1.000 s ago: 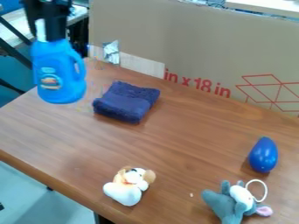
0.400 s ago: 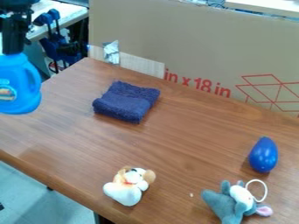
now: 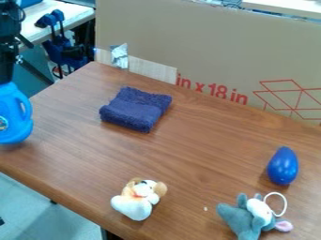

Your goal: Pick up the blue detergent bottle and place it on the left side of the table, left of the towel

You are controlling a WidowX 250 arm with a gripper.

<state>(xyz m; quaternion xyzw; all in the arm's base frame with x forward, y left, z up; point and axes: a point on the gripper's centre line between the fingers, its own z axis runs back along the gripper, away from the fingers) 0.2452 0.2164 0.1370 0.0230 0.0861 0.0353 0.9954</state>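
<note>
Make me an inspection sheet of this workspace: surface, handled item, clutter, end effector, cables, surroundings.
Surface: wood-look table, a small pale speck near its front.
Handled item: blue bottle, upright, cut off by the left edge; whether it touches the table, cannot tell.
Clutter: folded navy cloth, white-and-tan plush dog, grey plush toy with a white loop, glossy blue egg-shaped object.
End effector: black end effector at the bottle's top.
Cables: cable-like strands beyond the cardboard.
Surroundings: cardboard with red print behind the table; silvery patch on it.
</note>
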